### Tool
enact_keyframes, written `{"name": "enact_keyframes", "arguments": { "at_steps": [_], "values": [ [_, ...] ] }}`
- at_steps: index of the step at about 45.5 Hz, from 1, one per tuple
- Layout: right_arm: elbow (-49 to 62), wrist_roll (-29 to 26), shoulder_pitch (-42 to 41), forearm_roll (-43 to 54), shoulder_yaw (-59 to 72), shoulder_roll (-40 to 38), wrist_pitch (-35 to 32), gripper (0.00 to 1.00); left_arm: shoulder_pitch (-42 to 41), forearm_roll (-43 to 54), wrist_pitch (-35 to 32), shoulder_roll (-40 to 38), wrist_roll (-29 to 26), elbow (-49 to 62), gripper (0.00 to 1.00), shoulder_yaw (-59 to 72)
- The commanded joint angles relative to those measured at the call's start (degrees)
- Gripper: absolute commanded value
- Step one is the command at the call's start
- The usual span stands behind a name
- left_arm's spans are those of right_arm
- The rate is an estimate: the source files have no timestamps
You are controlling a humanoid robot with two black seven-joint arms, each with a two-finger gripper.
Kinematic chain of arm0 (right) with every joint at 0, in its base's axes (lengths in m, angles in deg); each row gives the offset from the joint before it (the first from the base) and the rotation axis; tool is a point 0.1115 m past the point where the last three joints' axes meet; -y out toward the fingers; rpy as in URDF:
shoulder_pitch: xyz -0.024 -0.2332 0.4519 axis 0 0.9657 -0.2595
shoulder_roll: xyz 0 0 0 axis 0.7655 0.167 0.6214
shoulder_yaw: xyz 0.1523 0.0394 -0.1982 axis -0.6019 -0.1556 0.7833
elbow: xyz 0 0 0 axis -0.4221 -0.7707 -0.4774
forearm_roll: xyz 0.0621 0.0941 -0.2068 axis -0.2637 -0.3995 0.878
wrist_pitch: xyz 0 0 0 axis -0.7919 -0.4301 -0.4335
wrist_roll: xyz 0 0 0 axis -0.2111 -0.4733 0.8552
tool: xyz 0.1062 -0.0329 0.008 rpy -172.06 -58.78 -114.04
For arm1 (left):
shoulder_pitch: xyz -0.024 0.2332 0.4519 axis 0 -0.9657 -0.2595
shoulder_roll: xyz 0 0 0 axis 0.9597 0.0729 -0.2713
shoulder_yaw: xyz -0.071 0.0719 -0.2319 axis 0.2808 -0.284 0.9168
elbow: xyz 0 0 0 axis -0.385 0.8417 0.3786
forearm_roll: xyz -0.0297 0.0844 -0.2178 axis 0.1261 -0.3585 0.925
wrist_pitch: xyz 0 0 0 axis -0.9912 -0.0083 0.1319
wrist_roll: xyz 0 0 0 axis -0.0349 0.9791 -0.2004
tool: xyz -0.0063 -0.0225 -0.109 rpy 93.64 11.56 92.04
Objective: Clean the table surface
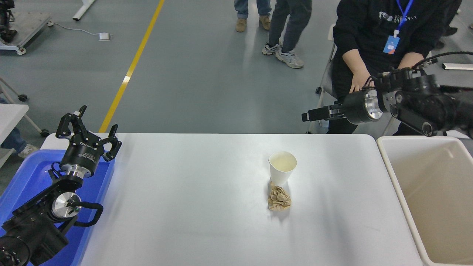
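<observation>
While the white table (192,207) fills most of the view from the near edge to its far edge, two containers flank it: a beige bin (391,173) touching the right edge and a blue tray (22,177) at the left edge, by the far left corner. Behind the far right corner a person (373,33) in black sits on a chair, one hand (357,82) resting on a thigh, and two more pairs of legs stand on the grey floor further back, beside a yellow line (129,70).

Over the tray the left arm is parked, its left gripper (88,130) pointing toward the far edge with fingers spread wide and nothing between them. From the right side the right arm reaches in level, above and beyond the far right corner; the right gripper (308,116) points left, its fingers lying close together in a narrow line, with nothing seen in them.

On the table, right of centre and well apart from both grippers, a white paper cup (282,168) stands upright and open. Just on its near side, touching its base, lies a crumpled brown paper ball (279,198).
</observation>
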Motion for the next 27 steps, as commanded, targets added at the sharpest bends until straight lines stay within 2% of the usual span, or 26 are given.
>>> {"name": "enact_keyframes", "arguments": {
  "at_steps": [1,8,27],
  "values": [
    [10.37,-0.31,3.79,3.42,1.24,9.71,0.97,0.99,-0.01,0.0,-0.02,0.07,0.0,-0.03,1.0,0.01],
    [21.11,-0.22,10.65,3.42,1.24,14.03,1.41,0.99,-0.01,0.0,-0.02,-0.01,0.0,-0.03,1.0,0.01],
    [21.29,-0.22,15.22,3.6,1.33,14.12,3.7,0.98,-0.01,0.0,-0.02,-0.01,0.0,-0.03,1.0,0.01]
  ]
}}
